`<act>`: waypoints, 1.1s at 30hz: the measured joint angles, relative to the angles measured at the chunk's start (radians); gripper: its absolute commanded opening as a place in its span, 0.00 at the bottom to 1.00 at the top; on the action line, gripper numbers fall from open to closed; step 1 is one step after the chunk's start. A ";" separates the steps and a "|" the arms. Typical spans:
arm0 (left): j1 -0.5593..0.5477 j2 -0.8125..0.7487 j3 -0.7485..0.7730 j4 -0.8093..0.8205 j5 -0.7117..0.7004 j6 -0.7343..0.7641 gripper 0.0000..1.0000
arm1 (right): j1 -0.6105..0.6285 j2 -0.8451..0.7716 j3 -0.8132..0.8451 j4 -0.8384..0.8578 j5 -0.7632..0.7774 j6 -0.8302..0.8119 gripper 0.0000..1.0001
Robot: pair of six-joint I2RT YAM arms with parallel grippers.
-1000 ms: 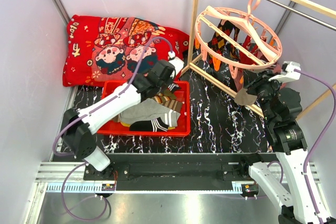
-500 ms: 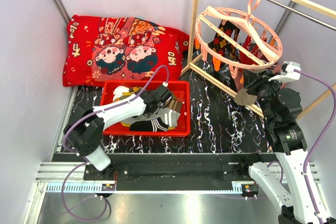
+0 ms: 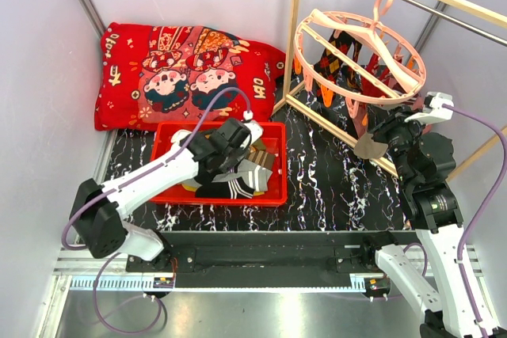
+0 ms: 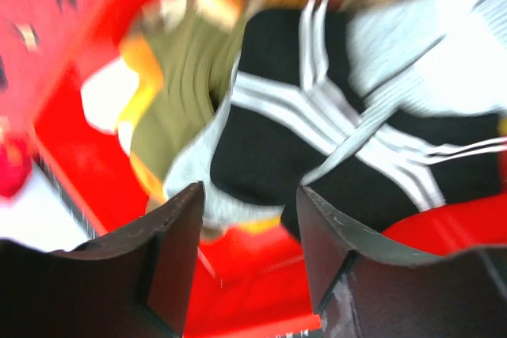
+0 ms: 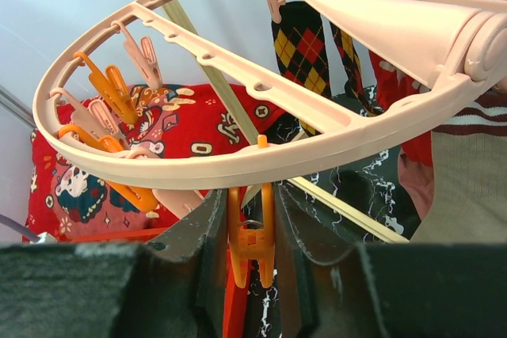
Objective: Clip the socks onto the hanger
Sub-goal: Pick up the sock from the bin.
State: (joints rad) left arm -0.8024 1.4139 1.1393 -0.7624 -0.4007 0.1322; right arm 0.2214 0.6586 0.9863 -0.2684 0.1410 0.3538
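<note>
My left gripper (image 3: 228, 156) is open and empty, hovering low over the socks in the red basket (image 3: 273, 195). In the left wrist view its gripper (image 4: 249, 231) is just above a black sock with white stripes (image 4: 317, 140), beside an olive sock with yellow toes (image 4: 182, 93). The pale-pink ring hanger (image 3: 300, 43) hangs at the right. My right gripper (image 3: 380, 123) is at its near rim (image 5: 317, 144), shut on an orange clip (image 5: 252, 235) that dangles from it. Argyle socks (image 5: 301, 45) hang from clips on the far side.
A big red cartoon-print cushion (image 3: 174, 69) lies behind the basket. Wooden rack poles (image 3: 295, 29) stand beside and behind the hanger. A beige sock with maroon stripes (image 5: 467, 172) hangs right of my right gripper. Grey walls close both sides.
My left arm swung from the basket's far right corner down and left into the basket, and now sits over the striped socks. The right arm has not moved.
</note>
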 measured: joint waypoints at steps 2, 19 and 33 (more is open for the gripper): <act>-0.009 -0.002 0.022 0.026 0.048 0.043 0.45 | 0.000 0.001 0.000 0.004 0.000 0.000 0.00; -0.056 0.350 0.117 0.030 0.079 0.294 0.33 | 0.000 -0.003 0.000 0.010 0.000 -0.011 0.00; -0.053 0.473 0.130 0.046 0.011 0.325 0.08 | 0.000 -0.005 -0.003 0.012 0.000 -0.018 0.00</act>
State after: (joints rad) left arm -0.8555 1.8874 1.2697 -0.7162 -0.3901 0.4576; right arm 0.2214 0.6537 0.9836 -0.2565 0.1410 0.3359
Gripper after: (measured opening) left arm 0.232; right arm 0.297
